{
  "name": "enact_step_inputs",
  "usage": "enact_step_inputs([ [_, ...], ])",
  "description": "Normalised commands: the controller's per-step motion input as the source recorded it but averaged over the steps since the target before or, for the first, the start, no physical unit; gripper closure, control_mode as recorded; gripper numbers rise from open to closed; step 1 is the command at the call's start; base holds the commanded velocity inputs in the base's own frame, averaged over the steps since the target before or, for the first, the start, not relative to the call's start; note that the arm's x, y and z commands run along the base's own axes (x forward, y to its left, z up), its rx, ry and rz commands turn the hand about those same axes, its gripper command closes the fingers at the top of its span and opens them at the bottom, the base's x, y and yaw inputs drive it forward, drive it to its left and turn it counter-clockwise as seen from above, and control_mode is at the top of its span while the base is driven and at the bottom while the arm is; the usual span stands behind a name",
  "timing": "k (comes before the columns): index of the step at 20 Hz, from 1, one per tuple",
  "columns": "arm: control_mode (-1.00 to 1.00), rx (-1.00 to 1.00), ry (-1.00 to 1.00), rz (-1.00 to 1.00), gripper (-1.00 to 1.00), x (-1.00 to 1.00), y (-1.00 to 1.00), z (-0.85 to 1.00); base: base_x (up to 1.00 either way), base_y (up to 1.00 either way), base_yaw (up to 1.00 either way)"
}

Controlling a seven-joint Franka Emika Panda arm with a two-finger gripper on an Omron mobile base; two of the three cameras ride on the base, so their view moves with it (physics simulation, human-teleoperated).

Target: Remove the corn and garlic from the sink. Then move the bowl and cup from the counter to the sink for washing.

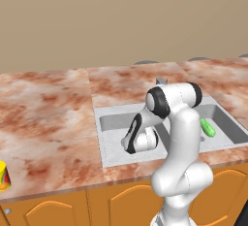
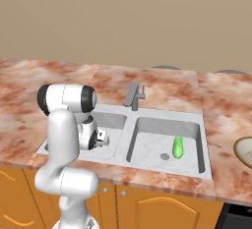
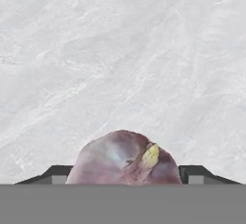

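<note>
you're reaching the tool (image 3: pixel 126 177) down into the sink (image 2: pixel 129 125), its fingers straddling the garlic (image 3: pixel 126 158) but not clenched on it yet.

light: even, bright, rendered | shadows: soft, faint | glare: none | blur: none, hand view coarse

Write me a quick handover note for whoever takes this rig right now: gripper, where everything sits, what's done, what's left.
Gripper: down in the left basin of the sink, jaws astride the garlic, grip not confirmed.
Corn: lying in the right basin by the drain.
Cup: on the counter at far left.
Bowl: on the counter right of the sink.
Done: nothing moved out yet.
Left: lift out garlic, then corn; then put bowl and cup in the sink.
</note>
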Motion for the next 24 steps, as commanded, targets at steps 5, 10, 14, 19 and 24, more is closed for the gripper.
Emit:
enact_step_inputs([
  [5,-1.0,0.0,0.02,0.0,1.0,0.04,0.05,-0.14,0.0,0.0,0.0],
  [10,-1.0,0.0,-0.01,0.0,1.0,-0.04,0.0,-0.04,0.0,0.0,0.0],
  [14,-1.0,0.0,0.0,0.04,1.0,-0.15,0.08,0.18,0.0,0.0,0.0],
  [19,-1.0,-0.01,0.05,0.12,1.0,-0.16,0.09,0.31,0.0,0.0,0.0],
  [24,-1.0,-0.05,0.05,0.11,1.0,-0.08,0.05,0.38,0.0,0.0,0.0],
])
